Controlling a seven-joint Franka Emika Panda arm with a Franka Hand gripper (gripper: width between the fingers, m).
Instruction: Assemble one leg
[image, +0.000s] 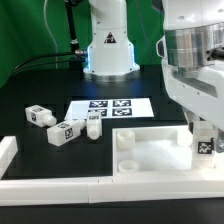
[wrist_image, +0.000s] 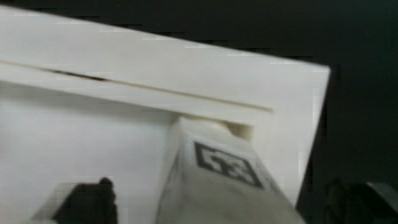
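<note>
From the exterior view I get the whole layout, which the wrist view can't give me: the big white panel (image: 150, 152) sits on the dark surface (image: 30, 85), with the marker board (image: 110, 108) lying flat just behind it and the arm's base (image: 108, 45) further back beyond that. Three loose legs lie near the marker board, toward the exterior view's left: one (image: 40, 115) furthest out, one (image: 62, 131) closer to the panel, and one (image: 92, 126) right at the board's front edge. The leg (image: 204, 137) I'm working with is at the panel's near corner on the exterior view's right, standing upright with a tag facing the camera, under the tool (image: 203, 128). The arm comes down from the top of the picture on that side, wrist pointing pretty much straight down. What the wrist view adds is the close-up: the leg (wrist_image: 222, 165) fills the middle with its tag clearly visible, the dark fingertips (wrist_image: 89, 200) sit either side of it, and the panel (wrist_image: 107, 120) is right behind with its raised edge. So the tool (wrist_image: 222, 205) looks open around the leg. I can't tell from either view whether the leg's bottom end is seated in a socket.
</note>
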